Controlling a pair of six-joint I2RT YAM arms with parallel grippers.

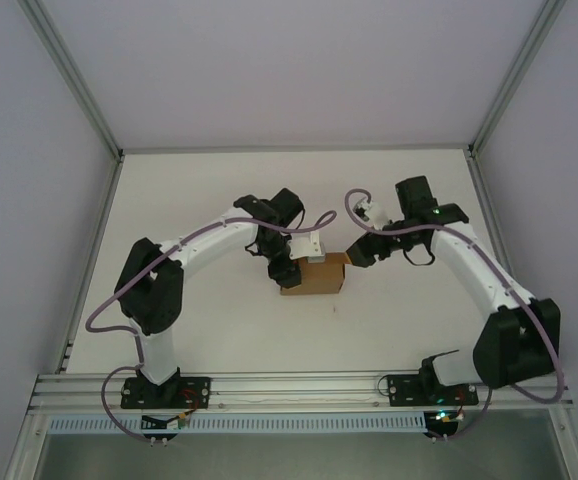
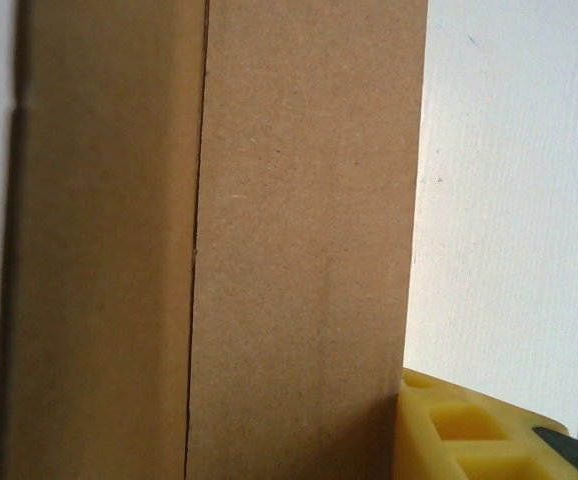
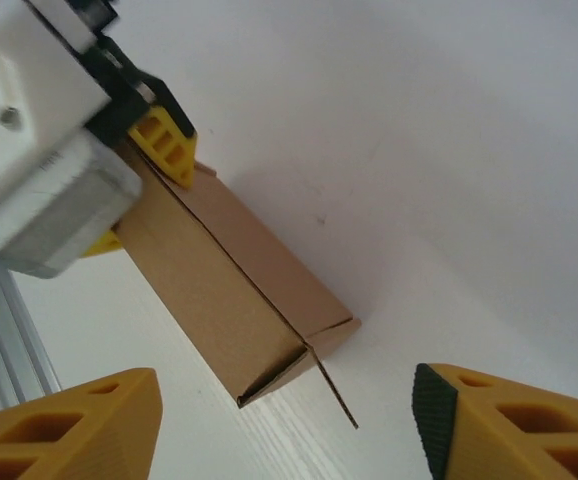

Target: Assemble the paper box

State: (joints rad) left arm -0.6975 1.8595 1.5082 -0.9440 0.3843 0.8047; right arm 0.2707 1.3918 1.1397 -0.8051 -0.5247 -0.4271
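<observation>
The box lies on the middle of the table, its right end not yet shut, with the end flap sticking out. The left gripper is clamped on its left end. The right gripper is near the right end, fingers apart, touching nothing.

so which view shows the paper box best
Right wrist: most of the paper box lies in frame, its near end flap ajar, the left gripper clamping the far end. Top external shows it small and distant; left wrist sees flat cardboard up close.
</observation>
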